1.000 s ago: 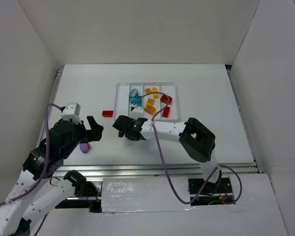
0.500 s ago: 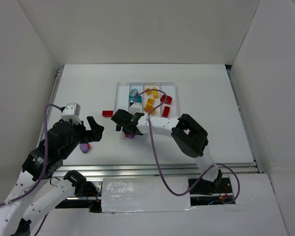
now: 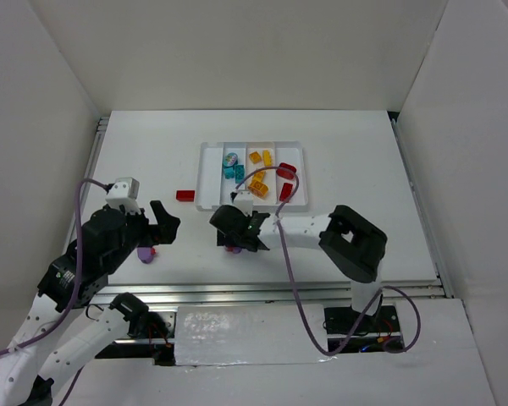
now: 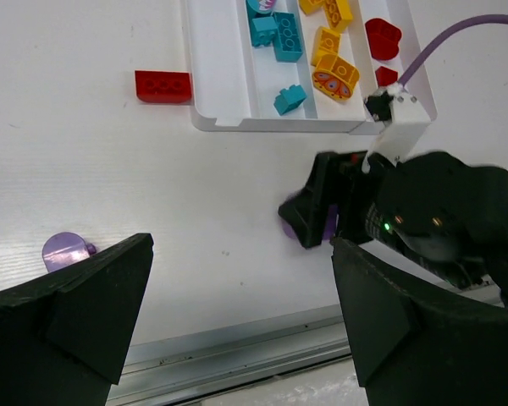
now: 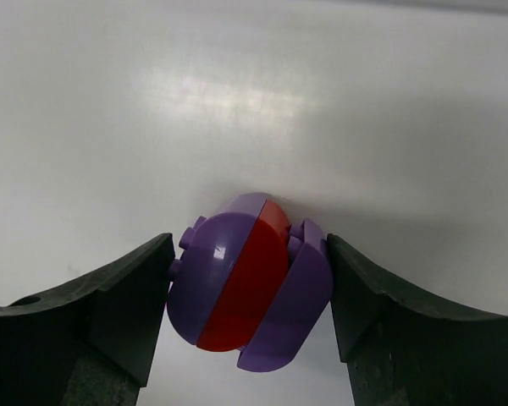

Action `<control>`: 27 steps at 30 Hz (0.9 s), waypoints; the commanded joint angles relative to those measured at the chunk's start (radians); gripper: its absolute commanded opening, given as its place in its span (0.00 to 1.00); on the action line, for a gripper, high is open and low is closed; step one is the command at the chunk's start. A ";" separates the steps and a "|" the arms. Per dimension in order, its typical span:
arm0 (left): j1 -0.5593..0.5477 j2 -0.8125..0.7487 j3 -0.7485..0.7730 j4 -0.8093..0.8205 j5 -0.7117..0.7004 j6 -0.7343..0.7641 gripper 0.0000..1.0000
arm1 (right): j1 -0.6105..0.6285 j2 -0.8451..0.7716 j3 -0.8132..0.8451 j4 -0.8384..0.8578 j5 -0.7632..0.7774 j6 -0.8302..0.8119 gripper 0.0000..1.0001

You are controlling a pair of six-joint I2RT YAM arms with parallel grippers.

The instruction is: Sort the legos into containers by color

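My right gripper (image 5: 251, 292) is down on the table just in front of the tray, both fingers pressed against a round purple-and-red lego (image 5: 247, 283). From above only a sliver of that lego (image 3: 234, 248) shows under the gripper (image 3: 237, 237). The white tray (image 3: 206, 173) holds teal legos (image 3: 234, 171), orange legos (image 3: 258, 178) and red legos (image 3: 286, 172) in separate containers. A red brick (image 3: 184, 195) lies on the table left of the tray. A flat purple lego (image 3: 146, 253) sits by my left gripper (image 3: 162, 225), which hovers open and empty.
The left wrist view shows the red brick (image 4: 162, 85), the purple lego (image 4: 65, 251), the tray's near wall (image 4: 271, 125) and the right arm's black wrist (image 4: 432, 211). A metal rail (image 3: 271, 292) runs along the table's near edge. White walls enclose the sides.
My right gripper has moved from the tray's near-left corner toward me and lowered over the round purple-and-red lego, and its fingers have closed in on it. The left arm has not moved.
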 commanded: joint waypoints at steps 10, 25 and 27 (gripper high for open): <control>0.004 0.029 -0.155 0.288 0.517 -0.225 1.00 | 0.178 -0.702 -0.560 0.613 -0.227 -0.669 0.00; -0.002 0.165 -0.353 0.701 0.860 -0.540 1.00 | 0.241 -0.836 -0.517 0.539 -0.224 -0.741 0.00; 0.000 0.168 -0.362 0.711 0.858 -0.545 0.99 | 0.258 -0.813 -0.502 0.539 -0.186 -0.739 0.00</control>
